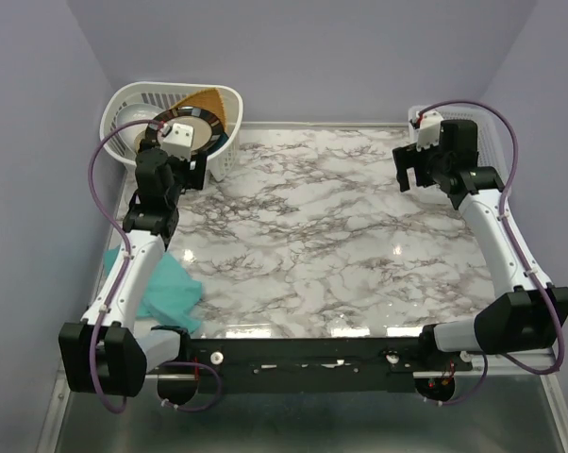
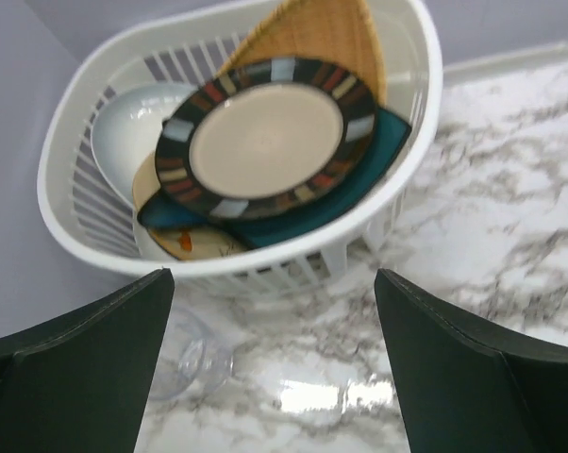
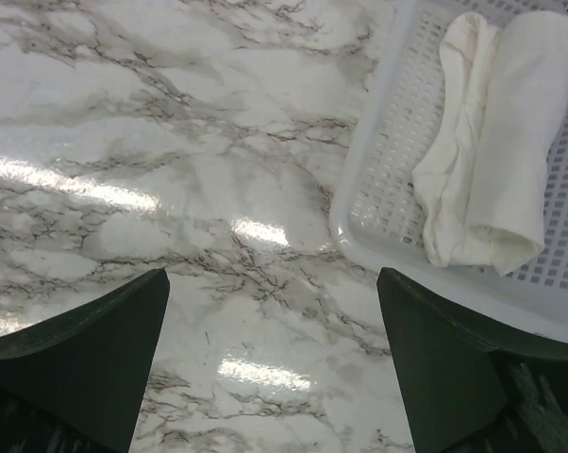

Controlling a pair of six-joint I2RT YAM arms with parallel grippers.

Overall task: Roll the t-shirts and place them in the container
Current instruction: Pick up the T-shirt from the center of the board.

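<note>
A teal-green t-shirt [image 1: 174, 290] lies crumpled at the table's near left edge, partly under my left arm. It shows in neither wrist view. My left gripper [image 1: 188, 173] is far from it, at the back left, open and empty in front of a white dish basket; in the left wrist view [image 2: 275, 377] its jaws stand wide apart before the basket. My right gripper [image 1: 411, 172] is at the back right, open and empty; in the right wrist view [image 3: 270, 368] it hovers over marble beside a white tray.
The white dish basket [image 1: 133, 99] [image 2: 426, 85] holds a striped-rim plate [image 2: 265, 137], a bowl and other plates. A clear glass [image 2: 185, 354] lies on the marble by it. The white perforated tray [image 3: 378, 198] holds a rolled white cloth [image 3: 496, 142].
</note>
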